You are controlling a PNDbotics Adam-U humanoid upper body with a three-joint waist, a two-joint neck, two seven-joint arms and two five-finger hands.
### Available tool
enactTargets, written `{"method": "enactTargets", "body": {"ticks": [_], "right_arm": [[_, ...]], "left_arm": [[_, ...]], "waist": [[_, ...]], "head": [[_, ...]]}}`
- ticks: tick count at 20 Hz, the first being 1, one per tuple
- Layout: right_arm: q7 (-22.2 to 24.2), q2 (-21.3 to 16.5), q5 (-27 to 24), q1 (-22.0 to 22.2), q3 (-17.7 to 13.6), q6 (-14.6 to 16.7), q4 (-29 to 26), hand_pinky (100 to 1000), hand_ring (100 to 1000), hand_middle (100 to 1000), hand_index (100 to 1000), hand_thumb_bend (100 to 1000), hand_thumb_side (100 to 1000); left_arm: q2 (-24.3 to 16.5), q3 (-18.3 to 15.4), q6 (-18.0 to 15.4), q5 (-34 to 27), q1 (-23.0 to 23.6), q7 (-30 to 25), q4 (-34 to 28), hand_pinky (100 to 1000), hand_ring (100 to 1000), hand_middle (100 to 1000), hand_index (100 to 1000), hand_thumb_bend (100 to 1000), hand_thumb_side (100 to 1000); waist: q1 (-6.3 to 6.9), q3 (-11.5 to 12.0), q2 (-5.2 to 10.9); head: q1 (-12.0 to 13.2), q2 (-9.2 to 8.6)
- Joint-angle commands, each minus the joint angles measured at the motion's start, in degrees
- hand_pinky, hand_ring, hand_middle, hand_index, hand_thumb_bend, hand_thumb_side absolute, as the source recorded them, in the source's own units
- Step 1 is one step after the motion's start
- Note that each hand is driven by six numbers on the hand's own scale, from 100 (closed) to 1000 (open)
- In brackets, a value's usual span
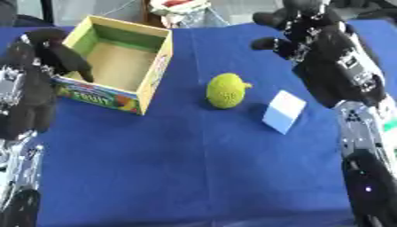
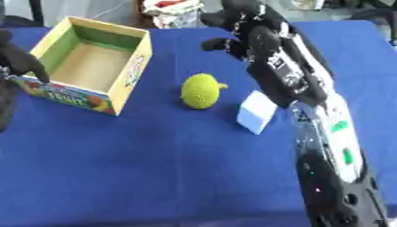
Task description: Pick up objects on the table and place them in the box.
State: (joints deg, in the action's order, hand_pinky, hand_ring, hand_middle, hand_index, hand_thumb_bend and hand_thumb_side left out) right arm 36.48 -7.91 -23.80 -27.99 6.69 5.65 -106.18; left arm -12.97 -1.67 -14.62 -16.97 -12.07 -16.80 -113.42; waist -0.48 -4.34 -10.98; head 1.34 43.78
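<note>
An open cardboard box (image 1: 116,62) is sitting on the blue-covered surface (image 1: 194,168), printed with fruit pictures on its outer side and showing a green inner wall and a bare brown floor (nothing is lying in it). Just to the right of the box, apart from it, a yellow-green bumpy round object (image 1: 226,91) with a small stub on one side is resting on the cloth. Further right of the box, beyond that object, a small white block (image 1: 284,111) is lying tilted on the cloth.

The left robot hand (image 1: 54,55) is hanging at the box's left wall, its dark fingers drooping relaxed over the near left corner and gripping nothing. The right robot hand (image 2: 240,31) is hovering well to the right of the box, beyond the round object, fingers partly spread and holding nothing.
</note>
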Motion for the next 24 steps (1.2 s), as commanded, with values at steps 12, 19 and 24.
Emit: {"method": "enactTargets", "body": {"ticks": [12,19,24], "right_arm": [[10.85,-6.41,7.38,-4.46,-0.96,10.64,7.40,920,1000,894,980,100,443],[15.29,-11.59,12.39,-9.93,-0.77,15.52,16.20,941,1000,932,996,100,331],[15.47,-12.26,16.53,-12.06,-0.50,19.65,22.19,946,1000,942,1000,100,260]], "left_arm": [[-0.60,-1.96,-1.84,2.40,-0.36,3.55,-1.17,454,544,436,731,100,713],[-0.51,-1.33,-1.51,2.36,-0.14,2.20,-1.17,451,536,429,729,100,718],[-0.46,-1.11,-1.29,2.39,-0.04,1.49,-1.17,450,535,427,729,100,720]], "waist": [[0.12,0.27,0.97],[-0.09,0.53,1.19],[-0.09,0.56,1.21]], "head": [[-0.64,0.33],[-0.90,0.33],[-0.94,0.33]]}}
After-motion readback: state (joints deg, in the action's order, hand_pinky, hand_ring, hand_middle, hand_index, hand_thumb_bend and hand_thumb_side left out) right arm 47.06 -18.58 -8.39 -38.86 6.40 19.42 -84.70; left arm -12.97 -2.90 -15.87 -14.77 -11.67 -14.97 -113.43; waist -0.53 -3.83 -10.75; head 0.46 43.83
